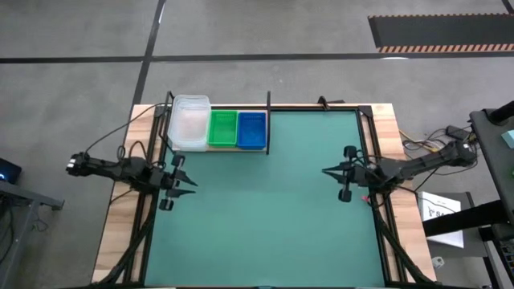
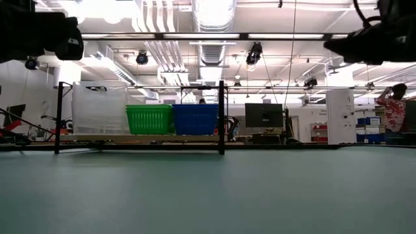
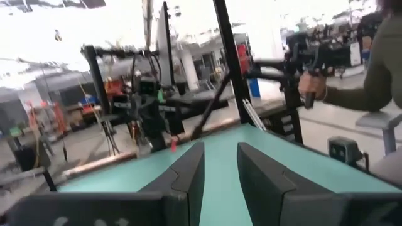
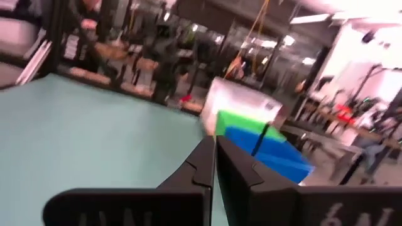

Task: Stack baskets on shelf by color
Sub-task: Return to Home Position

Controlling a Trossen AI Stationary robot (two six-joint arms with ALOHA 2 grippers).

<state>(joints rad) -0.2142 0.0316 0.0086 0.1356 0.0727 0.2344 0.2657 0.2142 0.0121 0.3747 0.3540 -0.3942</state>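
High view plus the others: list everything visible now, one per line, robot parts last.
clear baskets: one stack, translucent, shelf's left end
green baskets: one stack, bright green, shelf's middle
blue baskets: one stack, blue, shelf's right end
shelf: one, light wood, black uprights, far-left part of the table
mat: one, green, covering the table
person: one, red top, room behind, low view's far right
second person: one, dark olive sleeve, beyond the table, left wrist view
left gripper: one, dark, open, above mat's left edge
right gripper: one, dark, shut, above mat's right side
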